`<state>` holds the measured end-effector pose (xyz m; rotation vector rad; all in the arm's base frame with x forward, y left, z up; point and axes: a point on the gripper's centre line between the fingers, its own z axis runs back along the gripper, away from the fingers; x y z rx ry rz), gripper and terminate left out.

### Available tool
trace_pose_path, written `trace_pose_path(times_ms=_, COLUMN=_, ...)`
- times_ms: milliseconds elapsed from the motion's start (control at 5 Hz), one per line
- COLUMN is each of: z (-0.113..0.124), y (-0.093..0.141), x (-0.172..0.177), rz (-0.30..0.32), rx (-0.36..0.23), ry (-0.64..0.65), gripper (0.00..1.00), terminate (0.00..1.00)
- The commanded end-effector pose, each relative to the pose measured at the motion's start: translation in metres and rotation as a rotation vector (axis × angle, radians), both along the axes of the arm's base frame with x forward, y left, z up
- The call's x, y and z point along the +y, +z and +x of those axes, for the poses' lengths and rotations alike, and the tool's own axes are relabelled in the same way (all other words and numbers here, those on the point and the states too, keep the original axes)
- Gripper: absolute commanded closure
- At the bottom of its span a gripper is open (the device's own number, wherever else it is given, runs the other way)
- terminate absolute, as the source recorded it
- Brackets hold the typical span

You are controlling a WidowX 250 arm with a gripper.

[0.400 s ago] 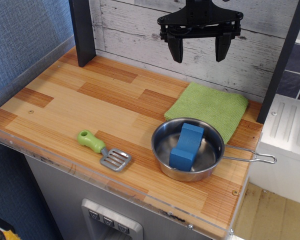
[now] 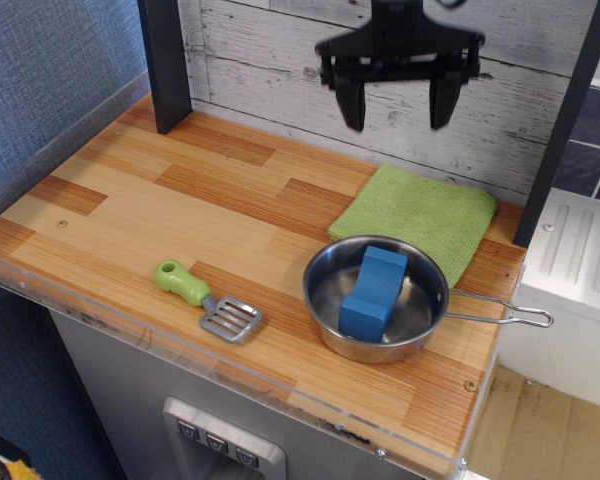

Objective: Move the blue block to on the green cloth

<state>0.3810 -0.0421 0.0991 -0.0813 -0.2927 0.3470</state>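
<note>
The blue block (image 2: pixel 374 292) lies inside the steel pan (image 2: pixel 325 315) at the front right of the counter, leaning against the pan's far rim. The green cloth (image 2: pixel 418 212) lies flat just behind the pan, touching its far edge. My black gripper (image 2: pixel 397 108) hangs high above the back of the counter, over the cloth's far left corner. Its two fingers (image 2: pixel 352 102) point down, spread wide and empty.
A green-handled metal spatula (image 2: pixel 209 301) lies on the wooden counter (image 2: pixel 180 210) left of the pan. The pan's wire handle (image 2: pixel 505 315) sticks out right over the counter edge. A dark post (image 2: pixel 165 60) stands at the back left, another (image 2: pixel 565 120) at the right.
The gripper has shifted slightly and squared up, its fingers now a little lower in the view. The block, pan, cloth and spatula have not moved.
</note>
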Motion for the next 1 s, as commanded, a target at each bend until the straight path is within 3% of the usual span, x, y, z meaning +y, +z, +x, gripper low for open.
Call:
trace_pose_path(times_ms=0, z=-0.028, y=0.005, x=-0.025, rz=-0.010, rx=-0.004, ry=-0.130, gripper=0.00, terminate=0.00)
trace_pose_path(times_ms=400, z=-0.067, y=0.006, x=-0.031, rz=0.055, rx=-0.008, ry=-0.210, gripper=0.00, terminate=0.00)
trace_pose_path(times_ms=800, z=-0.082, y=-0.023, x=-0.037, rz=0.050, rx=0.048, ry=-0.254, gripper=0.00, terminate=0.00)
